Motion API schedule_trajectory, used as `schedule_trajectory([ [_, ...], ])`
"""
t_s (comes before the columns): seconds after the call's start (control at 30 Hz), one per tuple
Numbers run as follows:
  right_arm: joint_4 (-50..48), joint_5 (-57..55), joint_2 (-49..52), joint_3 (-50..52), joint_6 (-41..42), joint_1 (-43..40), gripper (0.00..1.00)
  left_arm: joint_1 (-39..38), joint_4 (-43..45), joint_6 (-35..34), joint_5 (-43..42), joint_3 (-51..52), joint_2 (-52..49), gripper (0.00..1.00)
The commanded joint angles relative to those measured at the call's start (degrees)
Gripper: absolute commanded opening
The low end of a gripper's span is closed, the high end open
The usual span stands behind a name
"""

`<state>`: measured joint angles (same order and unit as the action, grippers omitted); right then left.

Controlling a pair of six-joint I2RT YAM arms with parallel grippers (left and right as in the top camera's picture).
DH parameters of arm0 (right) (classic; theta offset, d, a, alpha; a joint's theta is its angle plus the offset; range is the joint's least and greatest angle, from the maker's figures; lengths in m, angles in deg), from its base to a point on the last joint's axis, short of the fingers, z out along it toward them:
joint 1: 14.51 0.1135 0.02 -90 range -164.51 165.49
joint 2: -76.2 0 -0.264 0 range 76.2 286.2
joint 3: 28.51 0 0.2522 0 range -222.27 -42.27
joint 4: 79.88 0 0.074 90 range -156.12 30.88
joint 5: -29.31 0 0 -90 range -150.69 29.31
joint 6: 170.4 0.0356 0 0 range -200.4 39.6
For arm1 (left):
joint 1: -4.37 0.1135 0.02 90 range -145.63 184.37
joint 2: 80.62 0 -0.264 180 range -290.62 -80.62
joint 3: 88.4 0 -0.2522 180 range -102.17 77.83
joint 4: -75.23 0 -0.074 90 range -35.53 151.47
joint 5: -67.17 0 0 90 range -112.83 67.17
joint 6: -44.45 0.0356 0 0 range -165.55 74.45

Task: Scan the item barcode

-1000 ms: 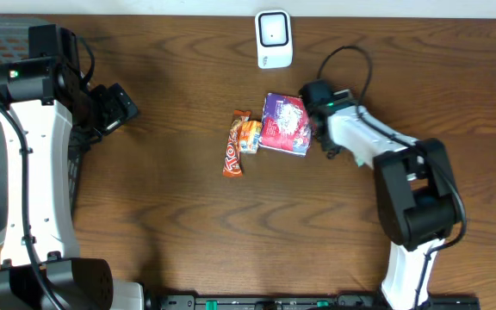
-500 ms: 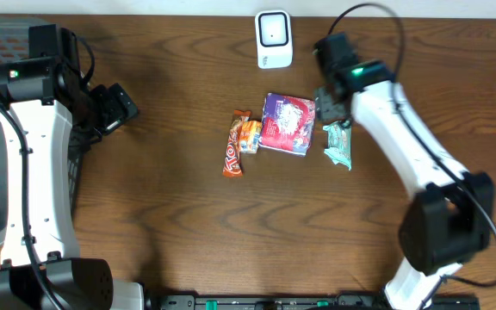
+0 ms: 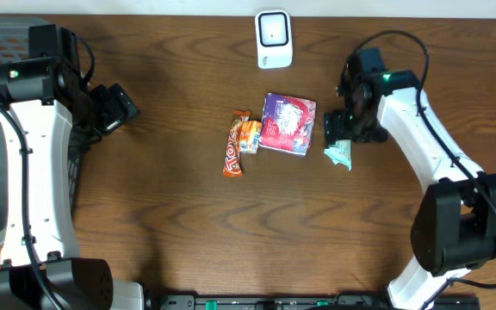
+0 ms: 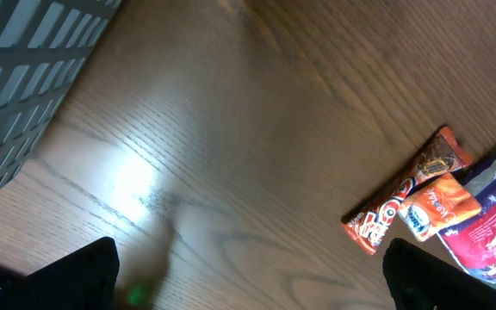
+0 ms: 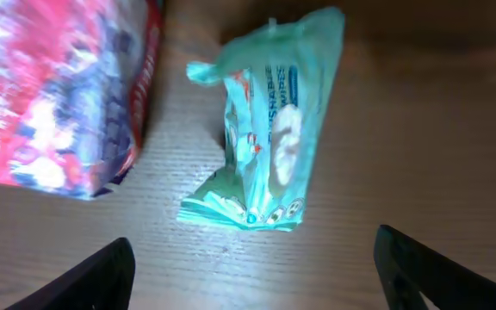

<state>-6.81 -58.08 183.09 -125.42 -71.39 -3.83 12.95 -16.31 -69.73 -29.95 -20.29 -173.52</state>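
A white barcode scanner [image 3: 274, 39] stands at the table's far edge. A crumpled teal packet [image 3: 339, 153] lies flat on the wood right of a purple-and-red pouch [image 3: 288, 124]. My right gripper [image 3: 344, 127] hovers just above the packet, open and empty. In the right wrist view the teal packet [image 5: 269, 129] lies ahead of the right gripper [image 5: 257, 275], apart from its fingers [image 5: 93, 275], with the pouch [image 5: 58, 95] at the left. My left gripper [image 3: 120, 108] hangs open at the far left; in its own view the left gripper [image 4: 252, 280] holds nothing.
An orange candy bar [image 3: 233, 148] and a small orange packet [image 3: 249, 136] lie left of the pouch; the same candy bar [image 4: 403, 194] shows in the left wrist view. A grey slatted basket [image 4: 24, 69] sits on the table's left side.
My right gripper opened and left the teal packet on the table beside the pouch, then hovered just above the packet. The left arm stayed still.
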Motion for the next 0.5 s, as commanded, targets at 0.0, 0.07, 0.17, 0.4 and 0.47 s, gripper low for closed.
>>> schedule_trajectory([
  [0.0,-3.21,2.29,0.81,3.37,6.23,-3.10,0.75,0.09,-0.20,-0.07,0.74,0.31,-0.35,0.98],
  [0.07,-5.51,4.50,0.81,4.52,6.14,-4.61,0.72,0.09,-0.20,-0.07,0.74,0.31,-0.35,0.98],
  [0.17,-8.74,6.43,0.81,5.81,6.14,-6.25,0.68,0.09,-0.20,-0.07,0.74,0.31,-0.35,0.98],
  [0.4,-13.00,8.37,1.03,9.38,6.14,-5.99,0.63,0.09,-0.20,-0.07,0.74,0.31,-0.35,0.98],
  [0.47,-15.61,9.16,1.03,11.43,6.19,-5.33,0.63,0.09,-0.20,-0.07,0.74,0.31,-0.35,0.98],
])
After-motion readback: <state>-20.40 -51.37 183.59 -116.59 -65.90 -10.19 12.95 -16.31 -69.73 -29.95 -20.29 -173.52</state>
